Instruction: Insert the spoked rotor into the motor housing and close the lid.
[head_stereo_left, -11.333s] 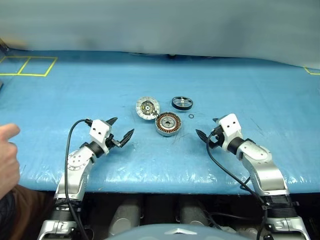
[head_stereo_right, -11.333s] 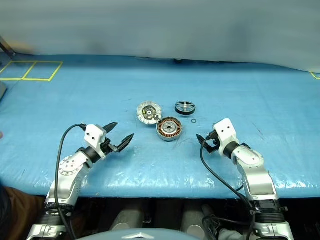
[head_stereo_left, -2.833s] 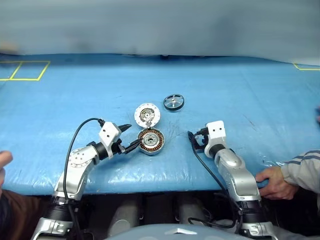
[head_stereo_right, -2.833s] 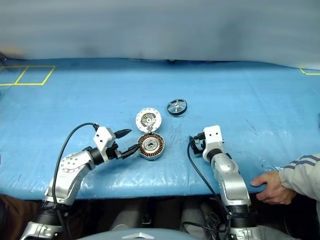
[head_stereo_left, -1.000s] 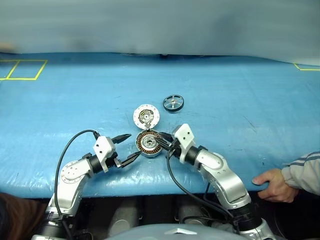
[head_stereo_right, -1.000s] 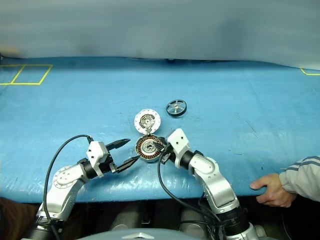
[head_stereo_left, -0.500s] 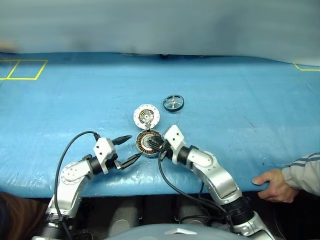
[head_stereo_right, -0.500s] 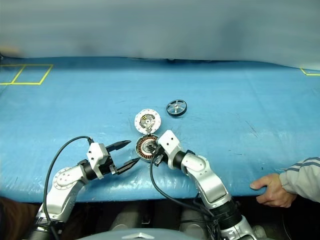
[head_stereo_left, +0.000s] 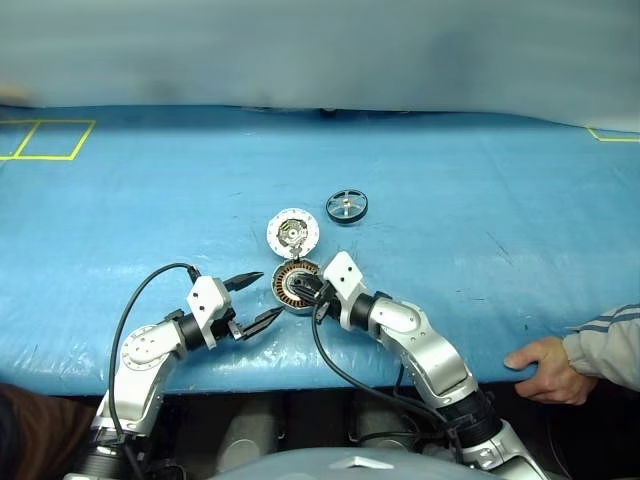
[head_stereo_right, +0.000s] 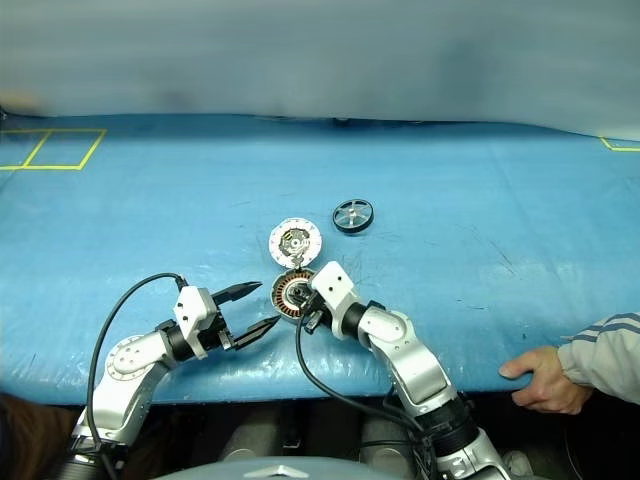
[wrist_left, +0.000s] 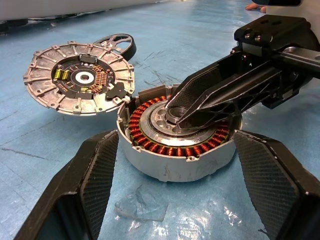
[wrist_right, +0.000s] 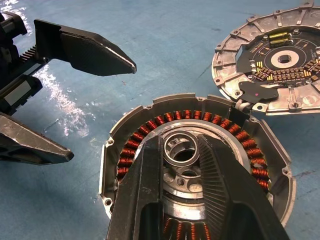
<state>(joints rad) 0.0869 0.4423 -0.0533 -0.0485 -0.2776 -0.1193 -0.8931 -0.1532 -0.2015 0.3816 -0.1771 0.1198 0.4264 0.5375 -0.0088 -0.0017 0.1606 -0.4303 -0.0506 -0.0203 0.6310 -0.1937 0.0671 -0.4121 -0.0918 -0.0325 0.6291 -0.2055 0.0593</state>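
Right tool (wrist_right: 182, 165) pinches the motor housing (wrist_right: 195, 150) hub ring; left tool (head_stereo_left: 258, 297) spread just beside it.

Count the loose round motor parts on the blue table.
3. Motor housing nearest the robot, between both grippers; lid just beyond, touching its rim; spoked rotor farther back to the right, standing apart. Smaller parts may be hidden.

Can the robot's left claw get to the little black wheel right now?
Probably not easily. The spoked rotor lies farther back on the table, beyond the motor housing and the lid. The open left gripper sits before the housing, where the right gripper is working.
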